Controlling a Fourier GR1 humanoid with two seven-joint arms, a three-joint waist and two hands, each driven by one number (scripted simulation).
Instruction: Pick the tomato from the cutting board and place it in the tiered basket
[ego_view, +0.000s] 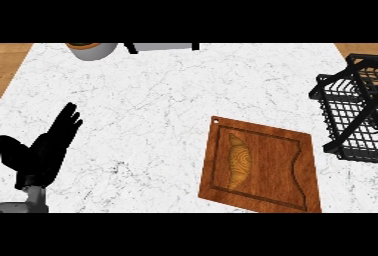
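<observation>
A brown wooden cutting board (260, 167) lies on the white marble counter at the lower right, and its top is bare. No tomato shows anywhere in the head view. The black wire tiered basket (353, 107) stands at the right edge, partly cut off by the frame. My left hand (46, 147) rests open at the lower left, fingers straight and pointing up and away, far from the board. My right hand is out of sight.
A grey pot with a brown top (91, 49) sits at the back left edge. Beside it is a grey and black object (164, 46), cut off by the frame. The wooden floor (13, 60) shows past the counter's left side.
</observation>
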